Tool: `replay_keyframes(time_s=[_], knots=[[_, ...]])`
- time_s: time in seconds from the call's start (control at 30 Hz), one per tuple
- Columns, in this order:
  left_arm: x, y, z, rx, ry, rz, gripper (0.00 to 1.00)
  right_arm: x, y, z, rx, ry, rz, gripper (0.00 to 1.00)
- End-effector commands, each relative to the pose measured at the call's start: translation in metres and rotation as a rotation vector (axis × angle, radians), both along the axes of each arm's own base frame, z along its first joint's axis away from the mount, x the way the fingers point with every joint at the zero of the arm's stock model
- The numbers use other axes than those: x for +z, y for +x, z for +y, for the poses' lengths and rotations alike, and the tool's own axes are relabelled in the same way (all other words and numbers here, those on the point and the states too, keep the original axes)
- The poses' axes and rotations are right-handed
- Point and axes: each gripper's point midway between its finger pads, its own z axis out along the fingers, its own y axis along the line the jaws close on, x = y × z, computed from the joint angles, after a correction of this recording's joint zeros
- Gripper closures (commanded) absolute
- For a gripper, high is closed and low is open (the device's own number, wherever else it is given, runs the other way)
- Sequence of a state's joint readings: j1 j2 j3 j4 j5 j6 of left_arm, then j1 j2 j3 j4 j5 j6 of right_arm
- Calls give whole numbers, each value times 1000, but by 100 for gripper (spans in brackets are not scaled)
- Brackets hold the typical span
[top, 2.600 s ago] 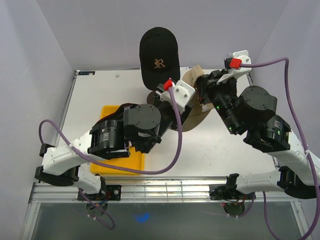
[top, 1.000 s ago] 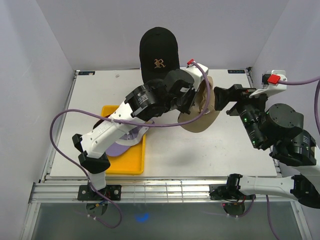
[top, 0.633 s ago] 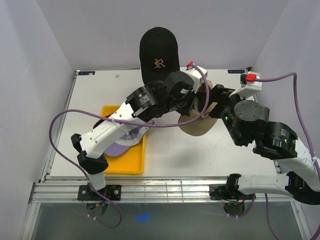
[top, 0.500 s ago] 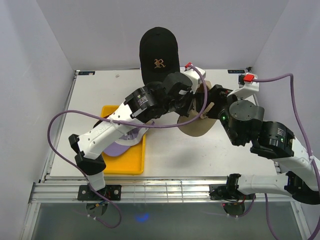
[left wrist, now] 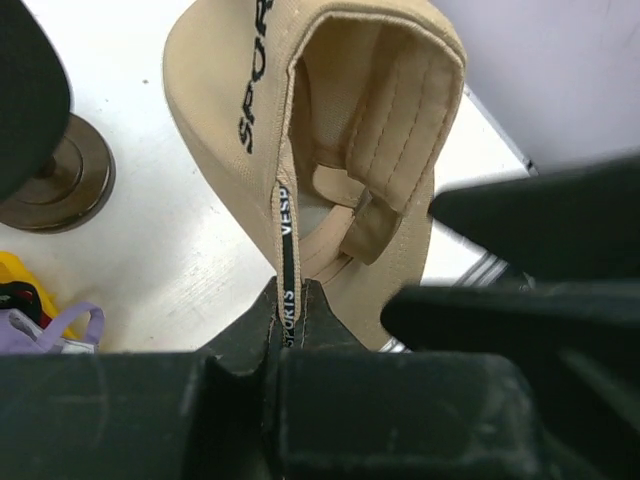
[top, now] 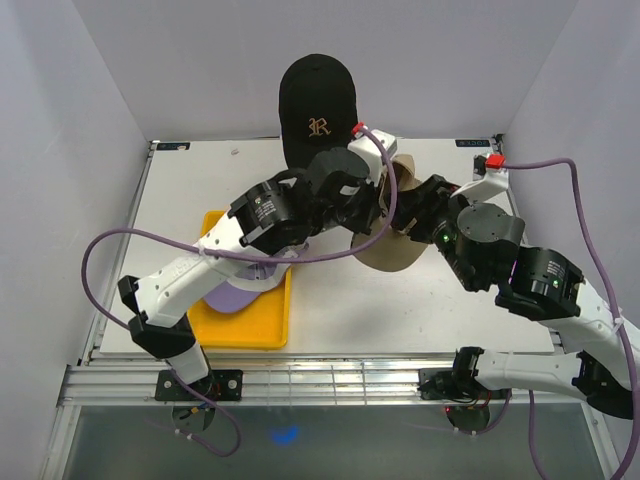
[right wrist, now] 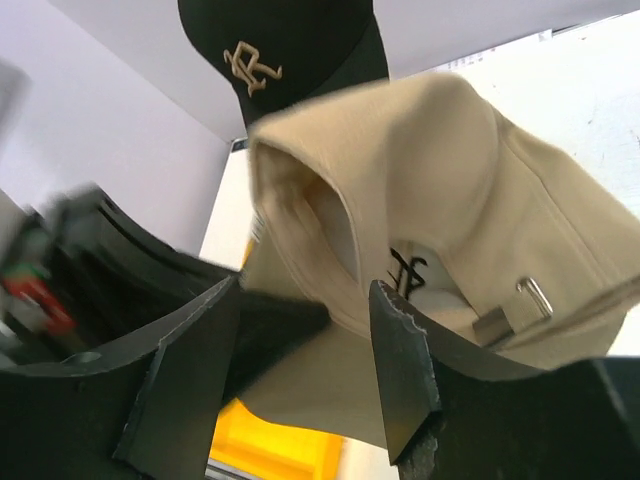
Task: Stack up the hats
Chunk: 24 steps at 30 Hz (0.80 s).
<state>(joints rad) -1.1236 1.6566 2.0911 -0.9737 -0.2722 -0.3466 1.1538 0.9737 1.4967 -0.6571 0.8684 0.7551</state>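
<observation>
My left gripper (left wrist: 287, 312) is shut on the rim of the tan hat (left wrist: 350, 150), pinching its black printed band. The hat hangs upside down above the table (top: 470, 300), between both arms, and shows as the tan hat (top: 393, 252) from above. My right gripper (right wrist: 300, 350) is open, its jaws either side of the tan hat's (right wrist: 450, 180) folded edge without pressing it. The black hat with a gold R (top: 318, 100) sits up high at the back, also seen as the black hat (right wrist: 280, 45). A lavender hat (top: 232, 297) lies in the yellow tray (top: 250, 325).
A round dark stand base (left wrist: 60, 180) rests on the table beside the tan hat. The yellow tray (right wrist: 280, 445) is at the left front. White walls close the table in at the back and on both sides.
My right arm has swung in from the right to the tan hat, and its jaws have opened. The left arm has closed its gripper on the hat and moved lower.
</observation>
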Motion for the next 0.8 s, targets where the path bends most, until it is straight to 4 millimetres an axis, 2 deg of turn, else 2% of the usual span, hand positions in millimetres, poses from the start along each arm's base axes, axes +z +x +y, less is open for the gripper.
replay_keyframes(time_s=[0.0,0.03,0.1,0.17,0.27,0.37,0.63,0.77], knots=[[25,24,17,131,-54,8,100,1,-7,-4,42,30,-34,40],[35,26,23,139,-67,18,100,-9,-7,-2,52,10,-40,40],[34,30,19,126,-82,53,100,-8,-12,-13,67,-4,-75,41],[35,29,15,104,-101,73,100,-11,-16,-11,115,-54,-107,38],[24,31,5,86,-92,104,100,-15,-21,-1,191,-121,-115,37],[18,33,-5,81,-98,122,100,-27,-18,8,210,-208,-97,36],[4,44,-22,73,-108,172,100,-48,-7,11,148,-374,-102,34],[-3,52,-25,74,-108,189,100,-63,-14,24,135,-488,-113,34]])
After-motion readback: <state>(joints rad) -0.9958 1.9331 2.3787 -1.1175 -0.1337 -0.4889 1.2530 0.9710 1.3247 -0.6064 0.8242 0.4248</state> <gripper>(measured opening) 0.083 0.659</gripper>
